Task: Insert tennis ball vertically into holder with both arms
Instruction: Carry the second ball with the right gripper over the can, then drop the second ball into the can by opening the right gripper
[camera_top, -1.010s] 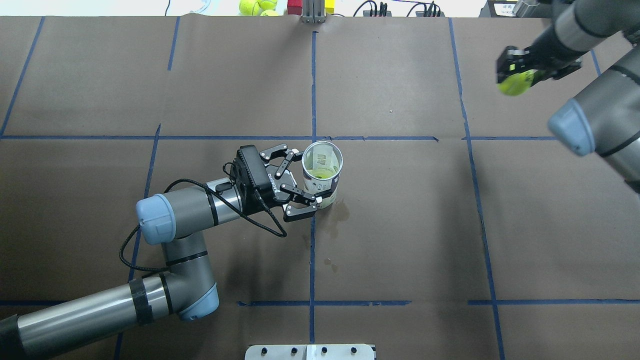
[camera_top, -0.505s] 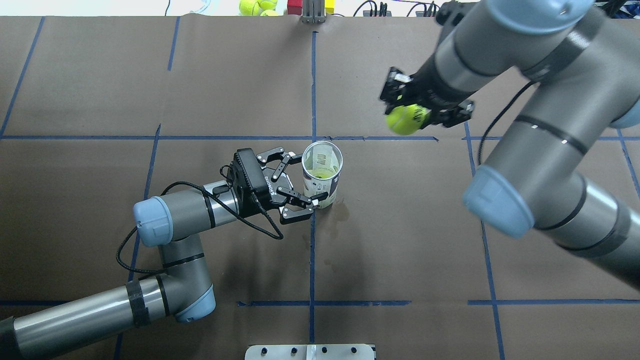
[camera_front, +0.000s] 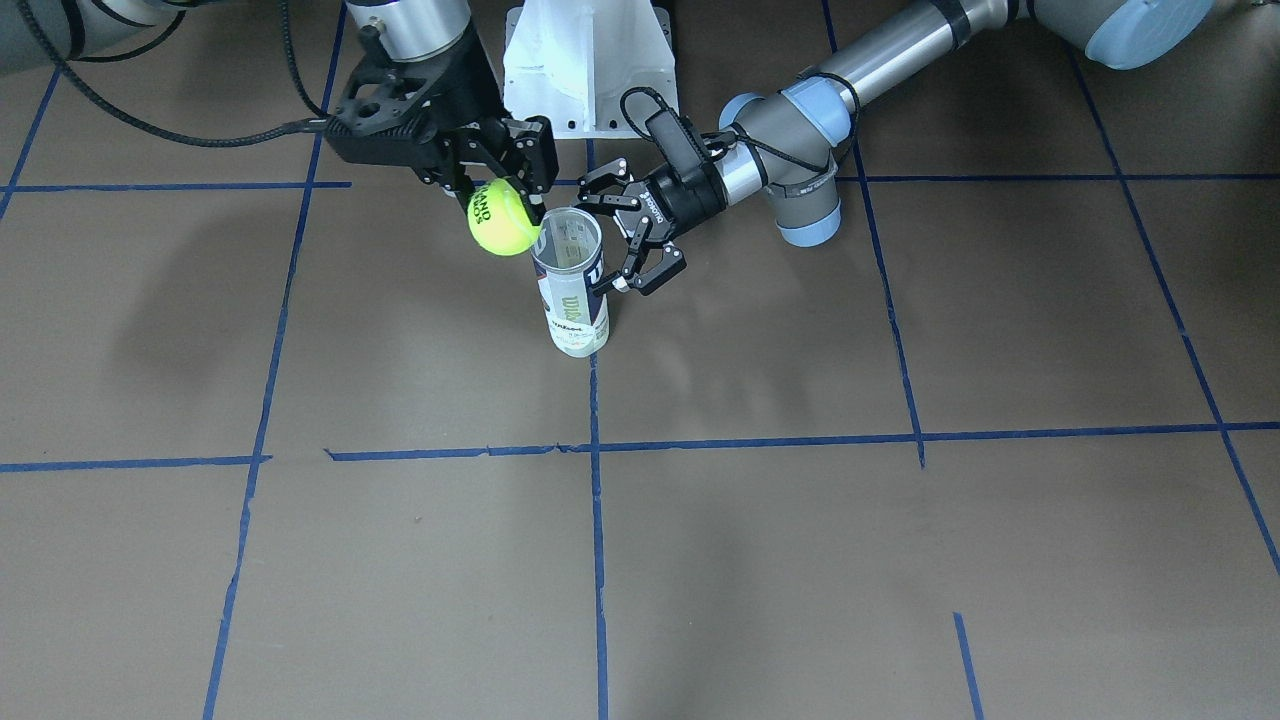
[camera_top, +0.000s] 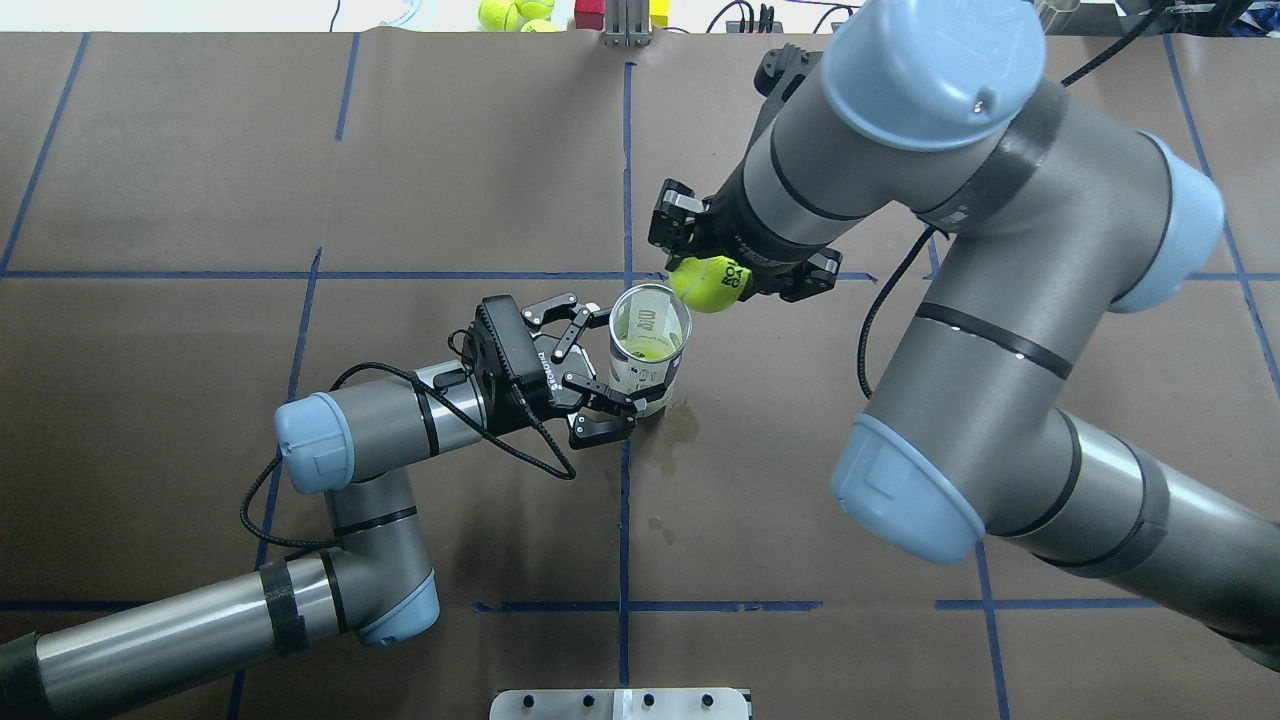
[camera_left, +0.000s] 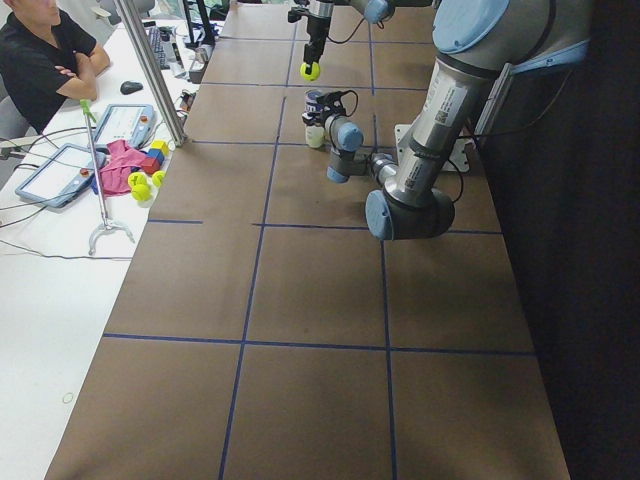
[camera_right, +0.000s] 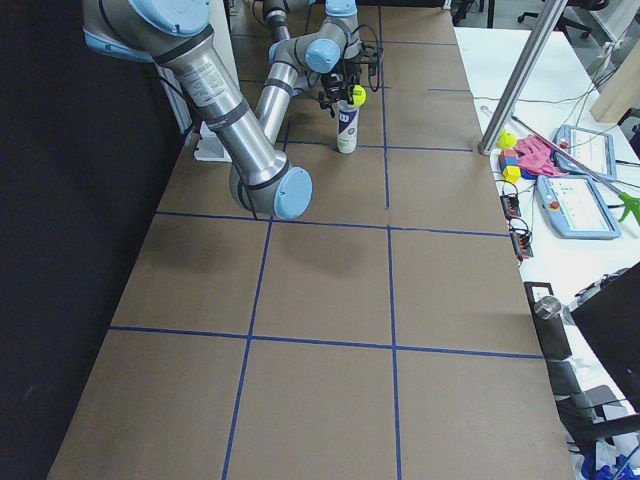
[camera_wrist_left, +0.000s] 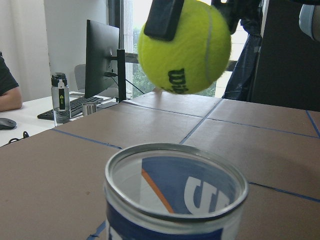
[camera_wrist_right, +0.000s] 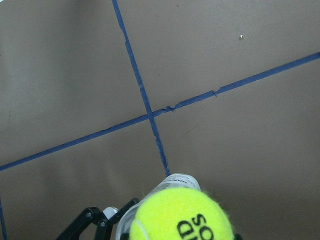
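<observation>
**Holding ball (camera_top: 708, 283) beside mouth of can (camera_front: 570, 300), not yet inserted**

Finds ball clamped in right gripper (camera_front: 503, 205), jaws closed onto its sides, black "ROLAND" print facing up. Places it in the air above the table (camera_top: 800, 450), just beside the can's rim, on the far right side in the overhead view. Sees it, from the left wrist, higher than the rim and beyond it, clear of the metal edge. Records no part of it inside the can.

Notes can upright on the table, mouth open upward, by a blue tape line (camera_top: 625, 520). Notes a yellow-green shape (camera_top: 640, 350) low inside it.

Locates left gripper (camera_top: 616, 357) at the can's near left side, held level, jaws spread wide to either side of the wall. Puts lower fingertip (camera_top: 632, 402) against the label. Cannot tell whether the upper finger touches, nor whether any squeeze is applied.

Logs spare balls (camera_top: 515, 12) beyond the table's far edge, a dark stain (camera_top: 685, 425) on the paper beside the can's base, and a seated person (camera_left: 40, 60) at the side bench in the left view.
</observation>
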